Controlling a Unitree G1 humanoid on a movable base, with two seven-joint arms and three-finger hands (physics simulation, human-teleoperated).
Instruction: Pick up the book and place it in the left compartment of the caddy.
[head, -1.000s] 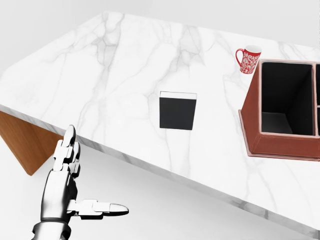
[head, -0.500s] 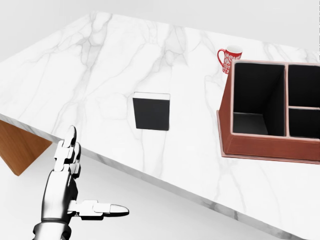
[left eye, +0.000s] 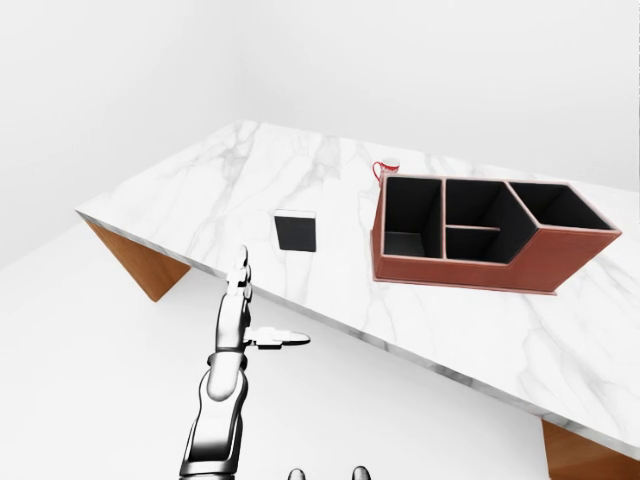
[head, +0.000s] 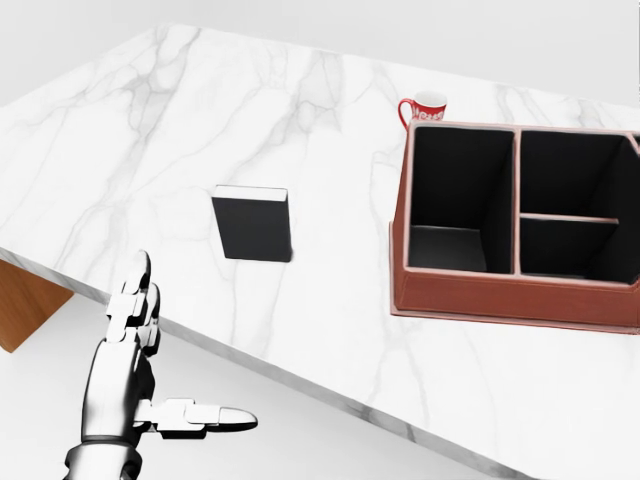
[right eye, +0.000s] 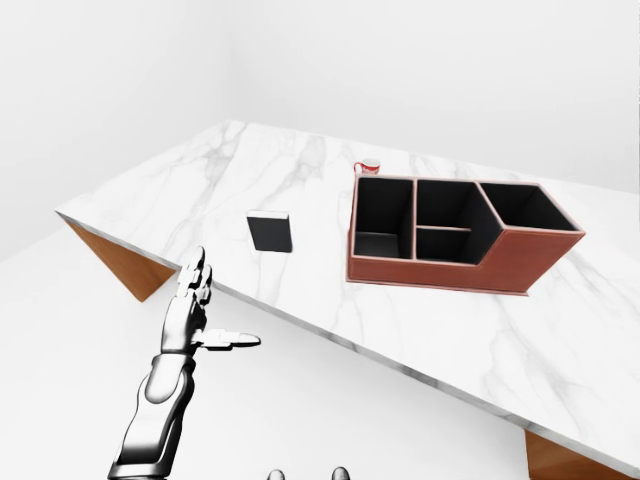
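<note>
**Book on marble, left hand short of the edge**

White walls and floor surround a white marble table (head: 120, 130) with grey veining and a wood-brown base showing under its corners. Table runs diagonally from upper left to lower right in the head view.

Lower left of the head view: left hand (head: 135, 375), metallic, fingers (head: 137, 285) stretched straight up and thumb stuck out sideways to the right, clearly spread and holding nothing. Fingertips overlap the table's near edge in the picture; whether they touch it I cannot tell.

Centre left: the book (head: 253, 224), black cover, thin white page edge along its top side, standing upright on the marble, apart from the hand and well left of the caddy.

Upper centre-right: a red-and-white patterned mug (head: 424, 106), standing just beyond the caddy's top left corner.

Right: the reddish-brown caddy (head: 500, 290), dark inside. Left compartment (head: 455, 200) is one tall bay; dividers split the rest into smaller bays.

Bottom edge of the left-eye view: two small rounded tips, possibly the right hand (left eye: 325, 473); too little shows to tell its state.
</note>
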